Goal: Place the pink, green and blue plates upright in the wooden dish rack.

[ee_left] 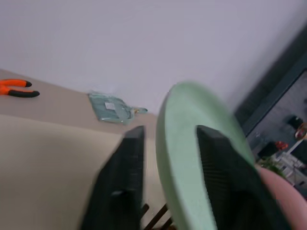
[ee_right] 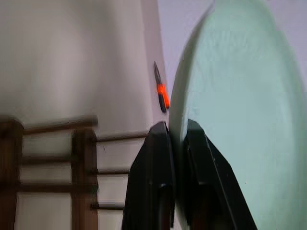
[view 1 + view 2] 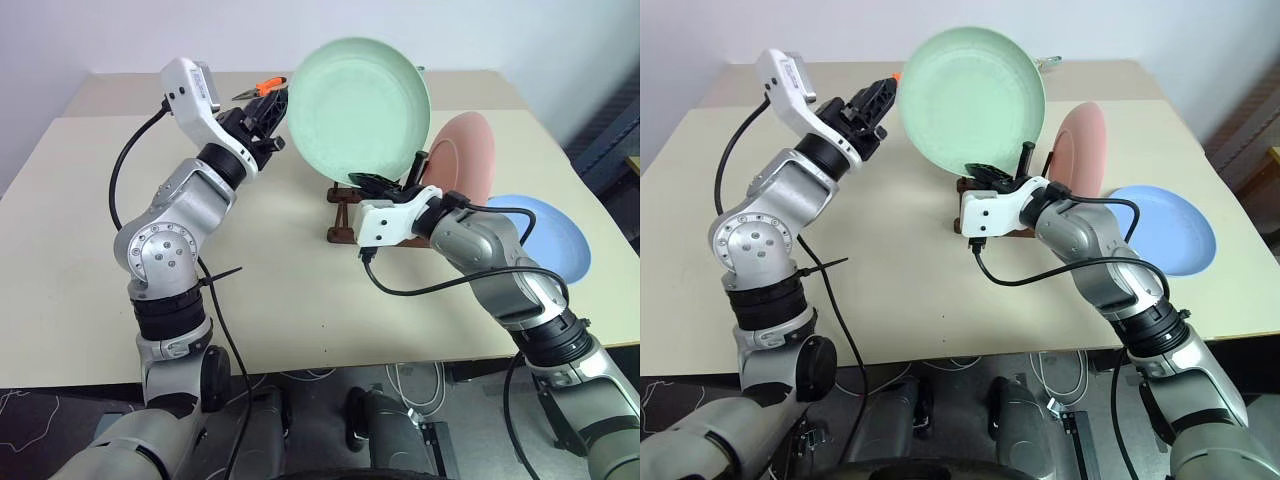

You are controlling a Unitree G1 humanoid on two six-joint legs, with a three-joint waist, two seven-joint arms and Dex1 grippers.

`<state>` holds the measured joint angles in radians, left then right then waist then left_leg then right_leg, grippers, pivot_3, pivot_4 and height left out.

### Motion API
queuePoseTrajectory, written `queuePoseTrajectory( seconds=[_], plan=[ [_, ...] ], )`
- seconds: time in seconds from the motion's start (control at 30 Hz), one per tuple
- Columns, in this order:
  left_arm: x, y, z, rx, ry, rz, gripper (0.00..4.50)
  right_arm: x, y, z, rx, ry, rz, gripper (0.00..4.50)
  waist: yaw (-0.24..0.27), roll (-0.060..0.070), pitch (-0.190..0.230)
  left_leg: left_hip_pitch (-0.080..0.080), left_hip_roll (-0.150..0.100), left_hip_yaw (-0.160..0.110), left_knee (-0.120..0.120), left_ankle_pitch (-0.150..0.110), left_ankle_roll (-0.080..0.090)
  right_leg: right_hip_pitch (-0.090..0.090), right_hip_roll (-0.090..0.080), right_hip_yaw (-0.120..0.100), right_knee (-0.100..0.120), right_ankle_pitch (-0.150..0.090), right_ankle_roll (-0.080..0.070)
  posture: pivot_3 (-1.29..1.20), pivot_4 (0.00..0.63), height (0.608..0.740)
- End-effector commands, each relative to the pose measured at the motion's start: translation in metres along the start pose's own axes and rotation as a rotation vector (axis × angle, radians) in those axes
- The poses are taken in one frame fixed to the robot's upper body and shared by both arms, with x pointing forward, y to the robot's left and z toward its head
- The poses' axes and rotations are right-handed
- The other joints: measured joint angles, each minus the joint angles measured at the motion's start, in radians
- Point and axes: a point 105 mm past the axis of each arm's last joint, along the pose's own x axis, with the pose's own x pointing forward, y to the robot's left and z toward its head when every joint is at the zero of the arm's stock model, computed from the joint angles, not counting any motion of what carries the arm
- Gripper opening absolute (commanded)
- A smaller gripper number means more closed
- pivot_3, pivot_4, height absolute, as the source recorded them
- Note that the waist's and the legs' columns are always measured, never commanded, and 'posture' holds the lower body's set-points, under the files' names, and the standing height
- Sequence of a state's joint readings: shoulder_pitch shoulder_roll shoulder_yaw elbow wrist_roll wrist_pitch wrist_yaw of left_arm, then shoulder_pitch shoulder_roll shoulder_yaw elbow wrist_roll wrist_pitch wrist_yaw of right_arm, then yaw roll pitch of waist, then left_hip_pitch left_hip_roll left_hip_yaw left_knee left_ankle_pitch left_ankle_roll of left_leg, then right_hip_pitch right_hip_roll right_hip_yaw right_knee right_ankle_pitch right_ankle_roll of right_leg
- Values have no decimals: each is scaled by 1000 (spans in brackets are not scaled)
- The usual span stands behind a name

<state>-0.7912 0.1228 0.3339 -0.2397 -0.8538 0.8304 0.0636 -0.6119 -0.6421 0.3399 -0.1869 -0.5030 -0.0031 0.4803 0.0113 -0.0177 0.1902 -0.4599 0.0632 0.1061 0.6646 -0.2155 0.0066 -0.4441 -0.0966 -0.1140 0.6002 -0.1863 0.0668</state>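
Clamped on the lower rim of the green plate (image 3: 360, 108), the right gripper (image 3: 375, 183) is holding it upright above the wooden dish rack (image 3: 342, 213), while the left gripper (image 1: 168, 158) is off the plate's edge with fingers parted. The pink plate (image 3: 465, 160) is already standing racked; the blue plate (image 3: 545, 232) is lying flat on the table (image 3: 80, 220). Next, the green plate is judged to need lowering into a slot.

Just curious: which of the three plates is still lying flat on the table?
The blue plate, flat on the table. The pink plate stands upright in the rack, and the green plate is held up.
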Motion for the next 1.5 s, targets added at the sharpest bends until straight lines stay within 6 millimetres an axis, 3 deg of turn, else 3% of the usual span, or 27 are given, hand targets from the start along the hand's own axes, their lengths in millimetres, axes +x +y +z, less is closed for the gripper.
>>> queuePoseTrajectory(
  seconds=[0.03,0.13,0.27,0.37,0.5,0.73,1.03,1.07,1.27,1.5],
  plan=[
    [-4,24,51,24,-217,121,2373,-9,-25,11,41,-59,-142,0,0,0,0,0,0,0,0,0,0,0,0,0,0,0,0,0,150,740],
    [-10,43,50,378,-170,181,2373,-23,-41,14,232,-111,-245,0,-6,1,0,1,1,0,-2,1,-2,0,2,0,1,1,1,0,150,740],
    [-28,60,3,690,-2,81,2373,-52,-58,24,860,-296,-362,0,2,3,-1,2,2,0,-4,1,-3,0,2,0,2,3,-1,0,150,740],
    [-44,61,-34,711,113,-48,2373,-61,-61,27,1230,-385,-373,0,2,3,-1,1,2,0,-2,1,-2,0,2,0,0,2,-5,0,150,740],
    [-63,57,-73,675,257,-198,2373,-63,-56,28,1459,-398,-366,0,-2,5,0,0,5,-1,-2,-1,-5,-2,1,0,-3,7,-11,0,150,740],
    [-80,44,-95,600,360,-322,2373,-59,-44,26,1545,-336,-318,0,-2,9,-1,-1,9,1,-6,-1,-6,-7,4,1,-3,10,-14,0,150,740],
    [-86,36,-104,590,404,-362,2373,-50,-36,1,1708,-264,-280,0,-2,9,-1,-1,8,5,-4,1,-3,-9,6,4,-2,9,-14,0,150,740],
    [-86,35,-104,591,407,-362,2427,-50,-36,-2,1715,-262,-279,734,-3,9,-1,-1,8,5,-4,1,-3,-9,6,4,-2,9,-14,0,150,740],
    [-89,32,-109,587,423,-368,2427,-49,-45,-12,1600,-204,-292,3542,0,10,-1,-2,8,4,-4,1,-3,-10,7,5,-2,9,-14,0,150,740],
    [-89,30,-112,586,439,-381,2427,-57,-58,-7,1322,-168,-231,3542,0,10,-1,-3,8,4,-3,1,-3,-11,7,5,-2,9,-14,0,150,740]
  ],
)
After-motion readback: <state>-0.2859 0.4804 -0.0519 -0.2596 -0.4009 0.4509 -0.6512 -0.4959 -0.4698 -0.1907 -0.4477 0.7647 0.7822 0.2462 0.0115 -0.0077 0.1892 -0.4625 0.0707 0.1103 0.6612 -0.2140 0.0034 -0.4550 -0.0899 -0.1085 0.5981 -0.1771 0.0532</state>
